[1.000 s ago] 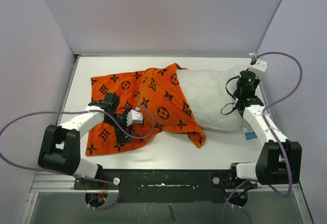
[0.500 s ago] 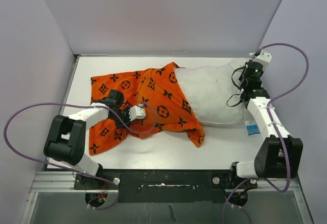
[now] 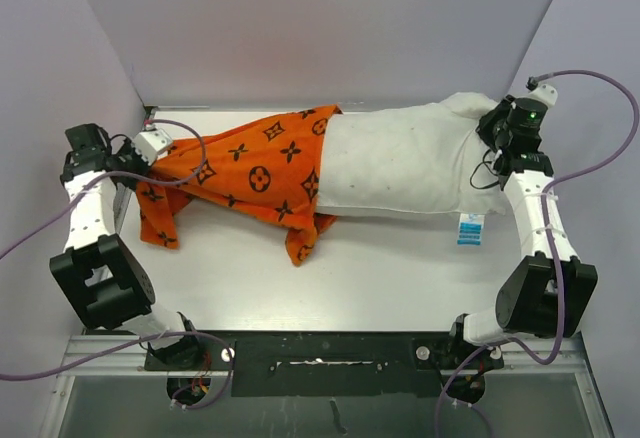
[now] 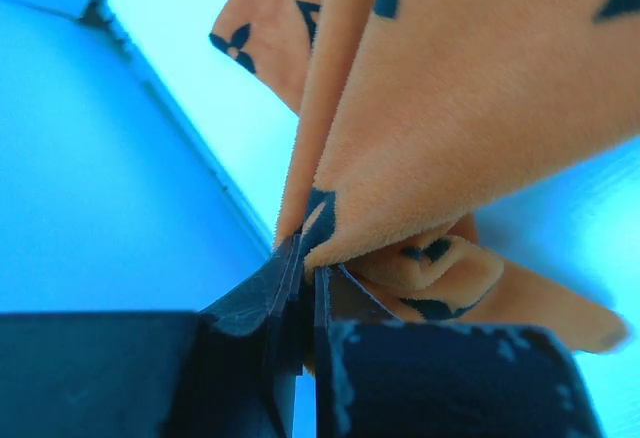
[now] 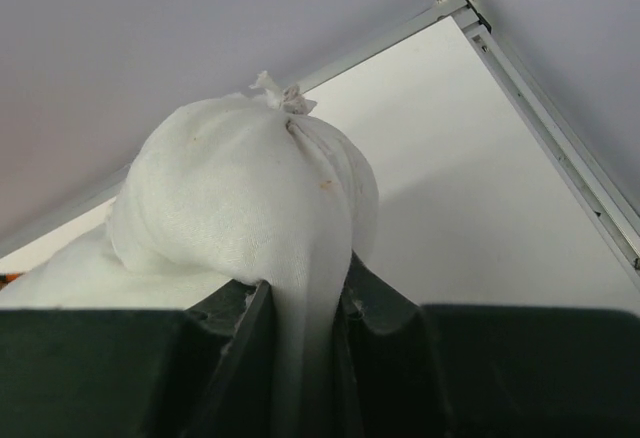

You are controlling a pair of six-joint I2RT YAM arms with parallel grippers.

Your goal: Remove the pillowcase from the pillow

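This looks like the stripping pull itself. My left jaws are pinched shut on a fold of the pillowcase (image 3: 245, 168) at the left edge of the desk (image 3: 380, 278). My right jaws clamp a bunched corner of the pillow (image 3: 400, 163) at the far right. The pillow lies mostly bare across the desk, the orange cover seemingly over only its left end, though the overlap is hard to judge. Next, I reckon: spread wider, grips firm, until it slips free.
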